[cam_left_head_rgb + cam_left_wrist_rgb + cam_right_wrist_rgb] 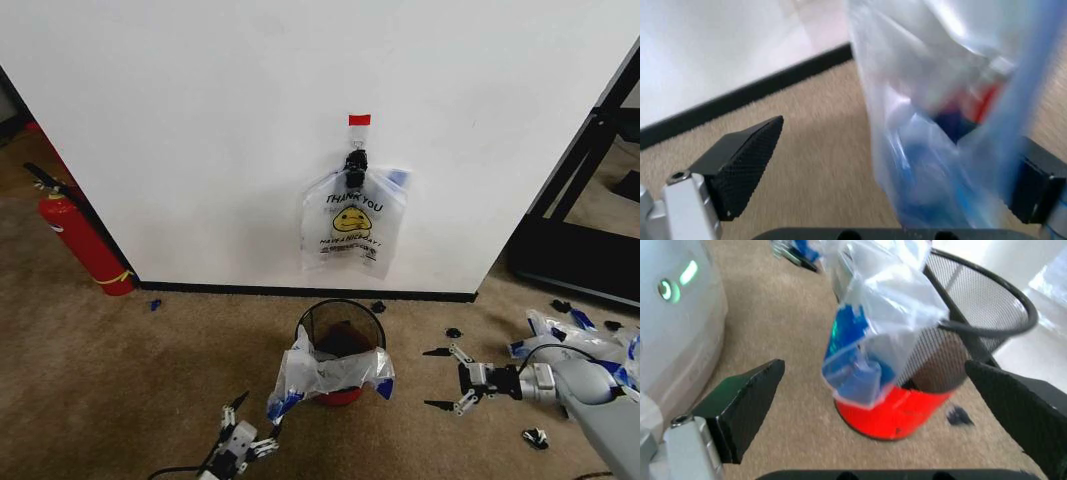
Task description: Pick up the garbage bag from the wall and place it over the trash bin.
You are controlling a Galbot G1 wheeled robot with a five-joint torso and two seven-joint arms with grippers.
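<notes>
Wall [220, 130]: the white panel with a black baseboard stands behind the trash bin, a red tape strip [359, 120] and a black clip [355, 162] on it above the bin.
Carpet [130, 380]: brown floor all round the bin.
Fire extinguisher [82, 240]: red, leaning at the wall well to the left of the bin.
Hanging garbage bag [352, 228]: a "THANK YOU" smiley bag hangs from the clip, flat on the wall, above and just behind the bin.
Trash bin [341, 330]: black wire mesh on a red base, upright on the carpet just in front of the baseboard.
Draped garbage bag [322, 374]: crumpled over the bin's near rim, spilling down its front and left side.
My right gripper [441, 379]: low, just right of the bin, fingers spread wide, holding nothing.
My left gripper [256, 418]: low, near the bin's front left; fingers apart with the draped bag's hanging plastic between them, one pad touching it.
Loose bags [560, 335]: on the carpet right of the bin.
</notes>
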